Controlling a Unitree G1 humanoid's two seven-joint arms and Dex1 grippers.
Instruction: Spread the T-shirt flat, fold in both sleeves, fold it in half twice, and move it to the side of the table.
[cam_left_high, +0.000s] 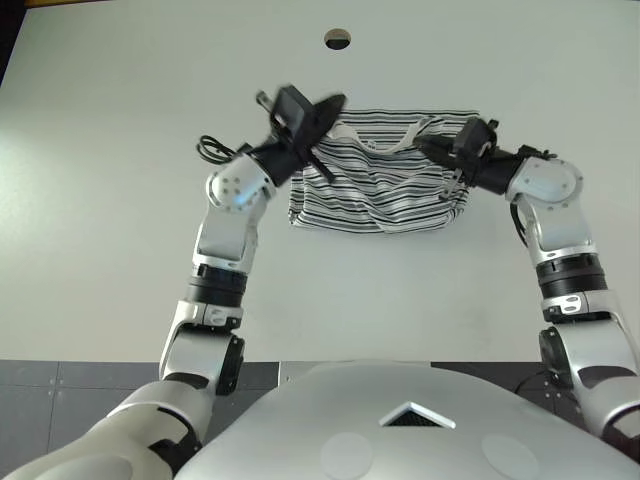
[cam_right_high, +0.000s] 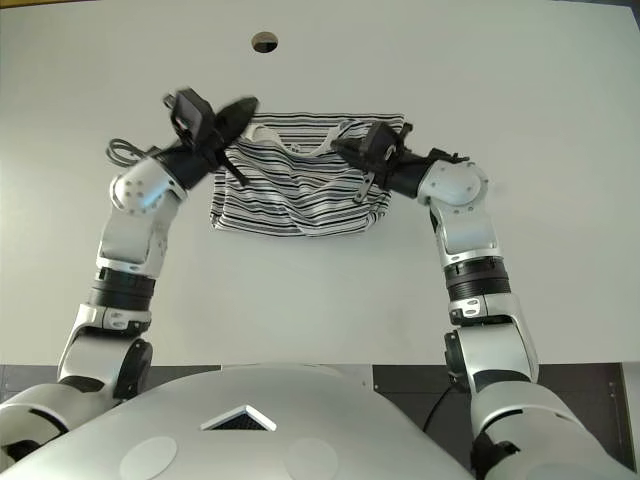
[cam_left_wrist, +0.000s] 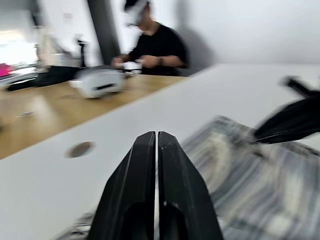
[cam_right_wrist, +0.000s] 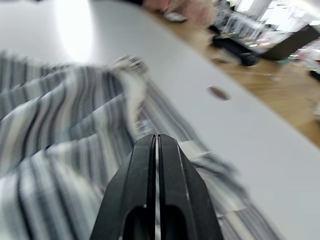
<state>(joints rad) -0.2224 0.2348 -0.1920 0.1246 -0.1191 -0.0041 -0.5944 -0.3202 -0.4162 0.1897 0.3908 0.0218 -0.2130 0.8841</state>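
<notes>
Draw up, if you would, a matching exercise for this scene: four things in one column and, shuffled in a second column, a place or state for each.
Things
1. striped T-shirt
2. left gripper
3. right gripper
4. round hole

Places or states
A. in the white table, beyond the shirt's far edge
B. shut, by the shirt's far left corner
C. rumpled, lying between the two arms
D. shut, over the shirt's right half

Pairs: 1-C, 2-B, 3-D, 4-A
</notes>
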